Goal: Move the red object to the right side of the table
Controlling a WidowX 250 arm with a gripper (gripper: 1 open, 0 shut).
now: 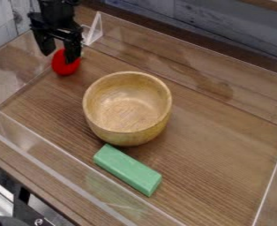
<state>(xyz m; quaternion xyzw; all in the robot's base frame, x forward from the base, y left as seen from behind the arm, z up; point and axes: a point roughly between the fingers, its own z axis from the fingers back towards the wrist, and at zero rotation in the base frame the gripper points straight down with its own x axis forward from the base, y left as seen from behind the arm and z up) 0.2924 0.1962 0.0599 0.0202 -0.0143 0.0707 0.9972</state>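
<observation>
One red object (65, 63), one wooden bowl (128, 107) and one green block (128, 169) sit on the counter (212, 124). The red object is in the far left corner. The tool (57, 46) hangs right over it, fingers spread wide, one on each side. It holds nothing.

One red object (65, 64), one wooden bowl (128, 108) and one green rectangular block (128, 169) were counted on one table (218, 132). One gripper (57, 46) was counted above the table. Clear acrylic walls (58, 181) were seen edging it.
</observation>
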